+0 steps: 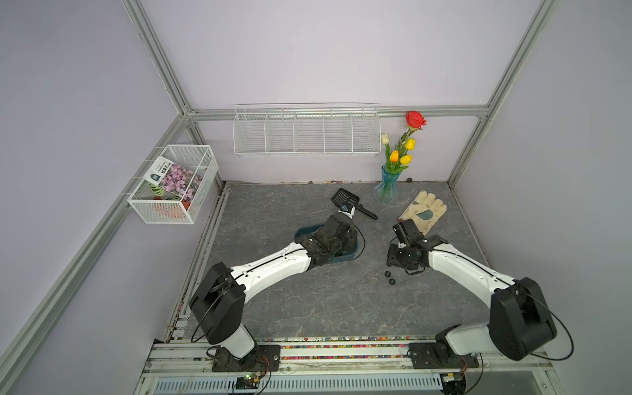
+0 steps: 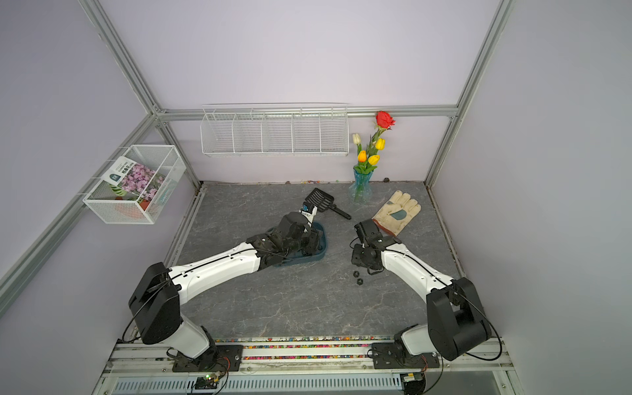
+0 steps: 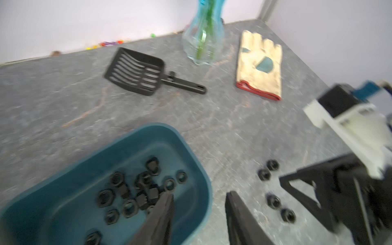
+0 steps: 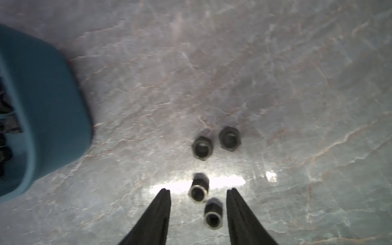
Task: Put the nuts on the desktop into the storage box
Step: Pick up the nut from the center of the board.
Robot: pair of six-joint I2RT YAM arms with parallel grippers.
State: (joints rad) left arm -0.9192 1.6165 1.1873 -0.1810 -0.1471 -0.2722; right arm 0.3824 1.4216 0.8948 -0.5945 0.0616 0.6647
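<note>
In both top views, the left arm (image 1: 273, 263) is reaching across the desktop (image 1: 307, 301) and hanging over the storage box (image 1: 305, 231), hiding most of it. The right arm (image 1: 458, 270) is pointing its wrist down beside two loose nuts (image 1: 388, 273) lying on the stone, well apart from the box. Its fingers are hidden from here.

In the left wrist view, the left gripper (image 3: 200, 193) is standing open and empty, with one finger over the box's inside and the other outside its rim. A heap of nuts (image 3: 131, 191) is already lying in the storage box (image 3: 157, 127), while four more nuts (image 3: 273, 201) are sitting on the bare desktop beside it. The black slotted scoop (image 3: 135, 72), work glove (image 3: 259, 63) and glass vase (image 3: 203, 38) are resting farther back.

In the right wrist view, the right gripper (image 4: 198, 189) is hovering open, its fingers straddling the two nearer nuts (image 4: 213, 214) without pinching either. The other two nuts (image 4: 202, 147) are lying just beyond the tips.

Each nut is probably going to handle as a hard, dense, smooth piece, with no give and apt to skid on the stone or squirt from the pads. Closing across two opposite flats of a single nut, low against the desktop, looks the surest hold. Catching two together is risking a drop.
</note>
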